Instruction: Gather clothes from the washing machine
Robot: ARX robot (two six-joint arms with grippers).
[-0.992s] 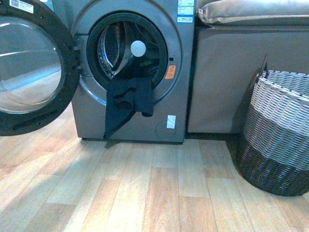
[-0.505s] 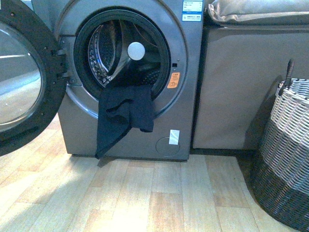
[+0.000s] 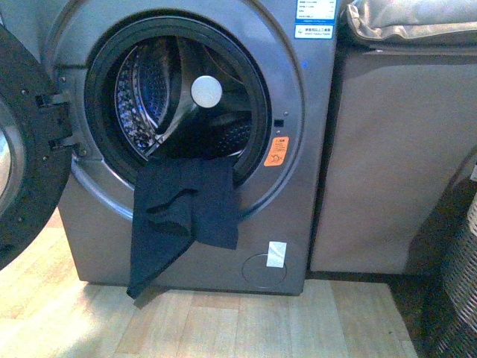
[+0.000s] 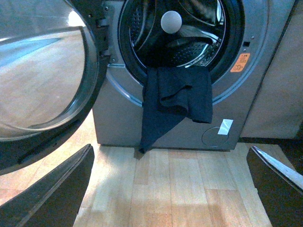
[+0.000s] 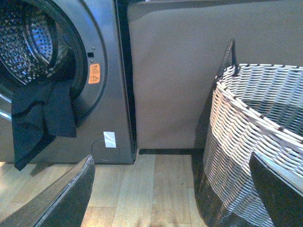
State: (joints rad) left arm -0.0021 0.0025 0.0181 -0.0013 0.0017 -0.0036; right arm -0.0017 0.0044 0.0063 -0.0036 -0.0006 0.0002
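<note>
Pale plank floor (image 3: pixel 246 328) runs up to the grey washing machine (image 3: pixel 298 224), whose door (image 3: pixel 30 186) stands swung wide at the left. Compared with a second ago the machine fills far more of the front view and the woven basket (image 5: pixel 255 142) has slid almost off its right edge, so the robot has rolled closer. The clothes (image 3: pixel 186 209), one dark garment, hang where they did: draped over the lower lip of the porthole, one end inside the drum (image 3: pixel 141 89), the other trailing down near the floor. The left gripper (image 4: pixel 170 147) faces the garment with fingers spread apart and nothing between them; the right gripper (image 5: pixel 170 158) is likewise spread and empty, facing machine and basket. Reaching looks like the next step
</note>
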